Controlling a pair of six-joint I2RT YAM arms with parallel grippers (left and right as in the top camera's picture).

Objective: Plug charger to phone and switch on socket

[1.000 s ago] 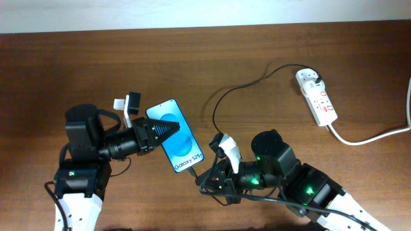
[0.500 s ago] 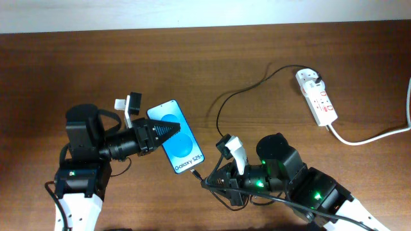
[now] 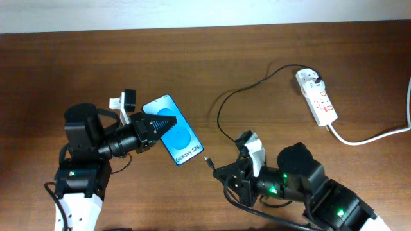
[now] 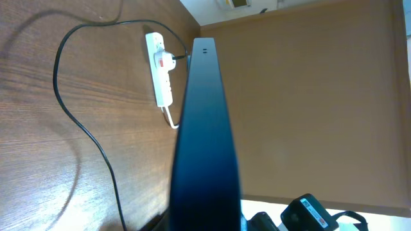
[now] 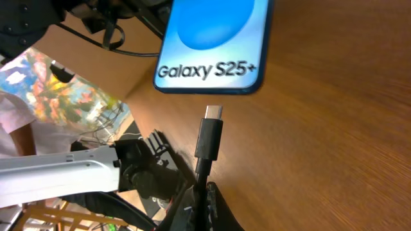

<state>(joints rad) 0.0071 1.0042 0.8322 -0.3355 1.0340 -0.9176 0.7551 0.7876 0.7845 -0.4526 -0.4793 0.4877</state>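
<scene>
The phone [image 3: 178,135], blue screen up, hangs tilted above the table with my left gripper [image 3: 166,123] shut on its upper part. In the left wrist view the phone [image 4: 205,128] shows edge-on. My right gripper [image 3: 223,171] is shut on the charger [image 3: 219,114] just behind its connector tip [image 3: 207,160]. That tip [image 5: 212,130] points at the phone's [image 5: 215,38] bottom edge with a small gap between them. The thin black cable runs back to its plug in the white socket [image 3: 316,96], also visible far off in the left wrist view [image 4: 160,74].
A thick white cord [image 3: 372,136] leaves the socket toward the right table edge. The charger cable loops across the table's middle [image 4: 83,128]. A pale wall strip borders the far table edge [image 3: 205,13].
My right gripper has drawn back to the right with the connector, opening a gap to the phone's bottom edge. The left gripper has shifted the phone slightly up and left.
</scene>
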